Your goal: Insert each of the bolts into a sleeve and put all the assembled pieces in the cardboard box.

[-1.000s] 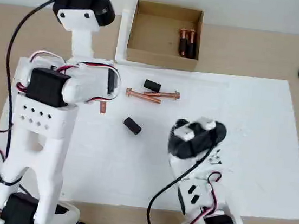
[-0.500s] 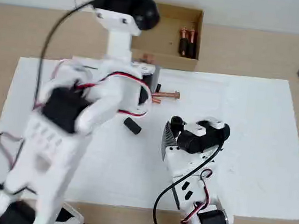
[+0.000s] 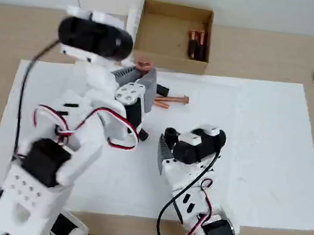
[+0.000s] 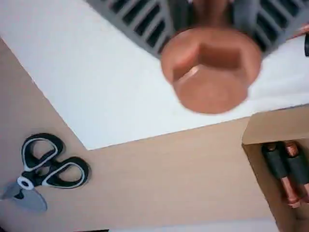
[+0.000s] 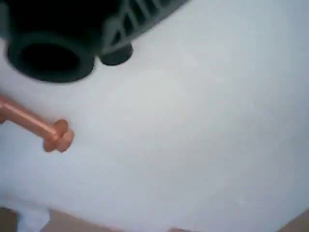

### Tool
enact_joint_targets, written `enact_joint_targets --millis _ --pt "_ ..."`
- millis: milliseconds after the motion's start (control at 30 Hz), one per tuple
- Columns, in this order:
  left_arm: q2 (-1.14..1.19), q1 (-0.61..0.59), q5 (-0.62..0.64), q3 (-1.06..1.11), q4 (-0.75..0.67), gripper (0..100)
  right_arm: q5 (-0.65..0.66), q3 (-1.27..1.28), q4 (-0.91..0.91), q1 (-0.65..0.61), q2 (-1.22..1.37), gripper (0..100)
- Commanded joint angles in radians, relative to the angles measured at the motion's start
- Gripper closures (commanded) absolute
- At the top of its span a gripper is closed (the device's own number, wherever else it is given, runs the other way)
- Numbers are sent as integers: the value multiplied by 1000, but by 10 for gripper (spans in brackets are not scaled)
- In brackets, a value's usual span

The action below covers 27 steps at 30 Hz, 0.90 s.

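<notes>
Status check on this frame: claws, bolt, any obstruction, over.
Left claw shut on a bolt, near the cardboard box. Right claw holding a sleeve. Two assembled pieces already boxed. No obstruction seen.

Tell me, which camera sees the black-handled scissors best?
The left wrist view: the black-handled metal scissors lie on the tan wooden table, handles and blade both showing. The high view catches just their handles at its edge.

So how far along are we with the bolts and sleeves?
Done: two assembled pieces lie in the cardboard box. In hand: the left claw grips a copper bolt, not yet in a sleeve. Left: two more bolts and two black sleeves lie loose on the white paper, to be joined and boxed.
</notes>
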Motion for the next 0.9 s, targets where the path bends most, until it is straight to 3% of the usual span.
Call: enact_joint_targets --millis 0,267,400,867 --pt "-68 31 6 197 -193 995 -11 -6 -24 -7 -10 995" --pt "-77 40 8 355 -313 995 -14 -14 -28 -12 -10 995" --pt "-77 40 9 375 -341 995 -12 -14 -28 -94 -10 995" --pt "-78 80 11 367 -256 995 -9 -9 -31 -105 -10 995"
